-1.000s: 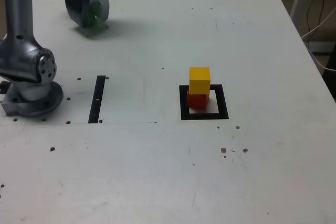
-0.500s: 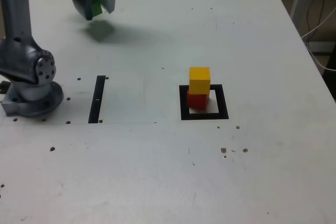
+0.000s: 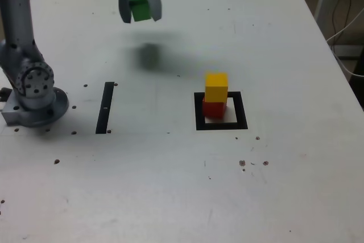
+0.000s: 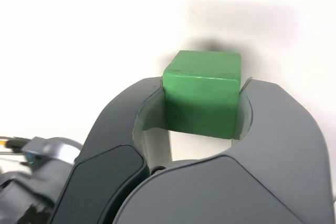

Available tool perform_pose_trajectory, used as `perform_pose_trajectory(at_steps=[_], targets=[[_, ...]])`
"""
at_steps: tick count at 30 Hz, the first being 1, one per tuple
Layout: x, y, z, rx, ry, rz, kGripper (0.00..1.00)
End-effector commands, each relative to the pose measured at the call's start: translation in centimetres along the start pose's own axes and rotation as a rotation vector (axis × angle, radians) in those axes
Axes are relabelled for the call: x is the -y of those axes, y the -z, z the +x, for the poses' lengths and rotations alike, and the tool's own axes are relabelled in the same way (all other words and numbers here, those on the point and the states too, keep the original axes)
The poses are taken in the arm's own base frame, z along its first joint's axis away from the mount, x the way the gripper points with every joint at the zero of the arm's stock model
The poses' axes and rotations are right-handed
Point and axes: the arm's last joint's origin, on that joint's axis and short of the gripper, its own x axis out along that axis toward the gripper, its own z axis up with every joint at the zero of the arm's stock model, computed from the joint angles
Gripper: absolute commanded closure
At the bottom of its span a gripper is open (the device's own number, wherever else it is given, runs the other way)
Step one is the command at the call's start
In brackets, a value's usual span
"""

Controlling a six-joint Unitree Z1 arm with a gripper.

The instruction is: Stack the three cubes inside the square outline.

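Observation:
A green cube hangs in the air above the table's far side, clamped between the grey jaws of my gripper. The wrist view shows the same green cube pinched in the gripper. To the exterior view's right and nearer the camera lies the black square outline. Inside it a yellow cube rests on a red cube, set toward the outline's far left part. The gripper's shadow falls on the table between the gripper and the stack.
The arm's grey base stands at the exterior view's left. A thin black strip lies beside it on the white table. Cables hang past the table's right edge.
The gripper lifted the green cube off the table at the far left and carried it up and toward the exterior view's right. The yellow-on-red stack has not moved.

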Motion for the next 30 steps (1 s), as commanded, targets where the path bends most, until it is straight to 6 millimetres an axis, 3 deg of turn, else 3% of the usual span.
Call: perform_pose_trajectory(at_steps=[1,15,30], targets=[[1.3,-0.6,-0.7,-0.004,-0.003,0.062,0.87],[8.3,-2.4,-4.6,0.057,-0.038,0.248,0.87],[18.1,-4.8,-7.0,0.097,-0.089,0.355,0.87]])
